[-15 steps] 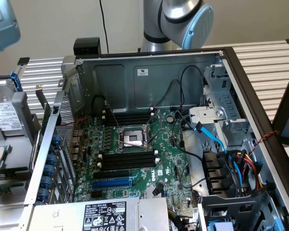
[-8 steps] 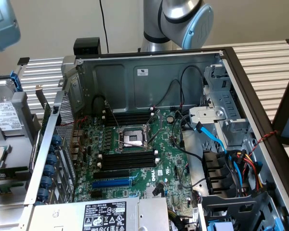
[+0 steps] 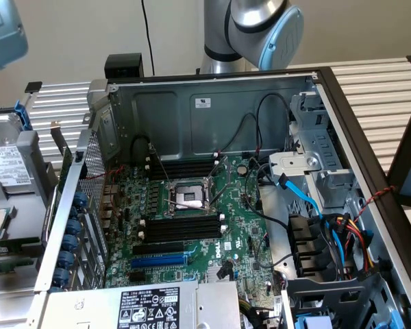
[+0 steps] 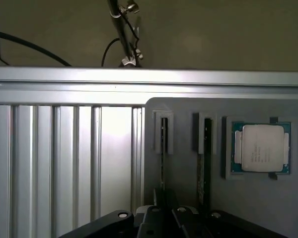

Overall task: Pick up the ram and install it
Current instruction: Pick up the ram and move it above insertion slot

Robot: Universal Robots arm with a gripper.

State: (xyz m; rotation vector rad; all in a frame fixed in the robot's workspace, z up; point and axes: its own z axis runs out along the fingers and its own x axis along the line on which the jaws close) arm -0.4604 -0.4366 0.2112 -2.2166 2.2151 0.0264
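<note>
Exterior view: the robot arm (image 3: pixel 260 27) rises behind the open computer case (image 3: pixel 212 103), where black slots (image 3: pixel 181 228) lie on either side of the motherboard's (image 3: pixel 240 226) CPU socket (image 3: pixel 186 197).

Wrist view: the gripper (image 4: pixel 165 218), jaws drawn almost together, sits over a gray tray (image 4: pixel 184 178). The ram (image 4: pixel 163 148) stands on edge straight ahead of the jaws and runs right up to them. Whether they pinch it cannot be told. A second stick (image 4: pixel 206 153) and a processor (image 4: pixel 260 148) lie off to one side of the jaws.

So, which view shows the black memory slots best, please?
The exterior view: the black memory slots lie in plain sight beside the processor socket. The wrist view faces a grey holder instead.
</note>
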